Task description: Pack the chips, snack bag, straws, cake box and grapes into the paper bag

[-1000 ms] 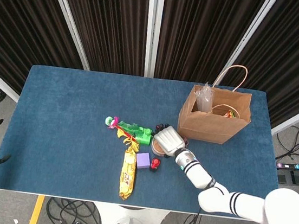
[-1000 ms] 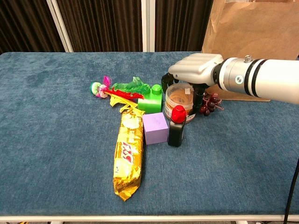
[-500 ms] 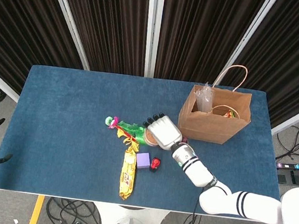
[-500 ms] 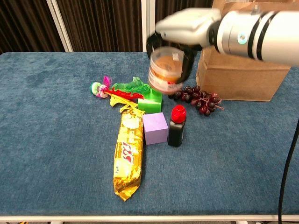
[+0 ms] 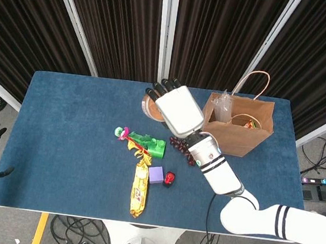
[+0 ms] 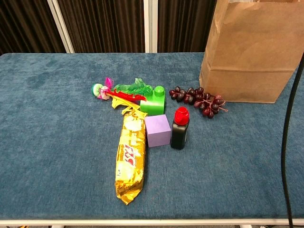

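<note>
White right hand raised high, fingers clamped round cake box.

The right hand, a smooth white hard shell with black fingers, grips a round clear plastic cake box that looks glossy. Just right of the hand stands the matt brown paper bag, creased, with crinkly clear plastic straws inside. Below the hand lie shiny dark purple grapes, a glossy green plastic block, a matt lilac cube and a shiny crinkled yellow foil snack bag. The blue table cover looks like napped cloth.
</note>
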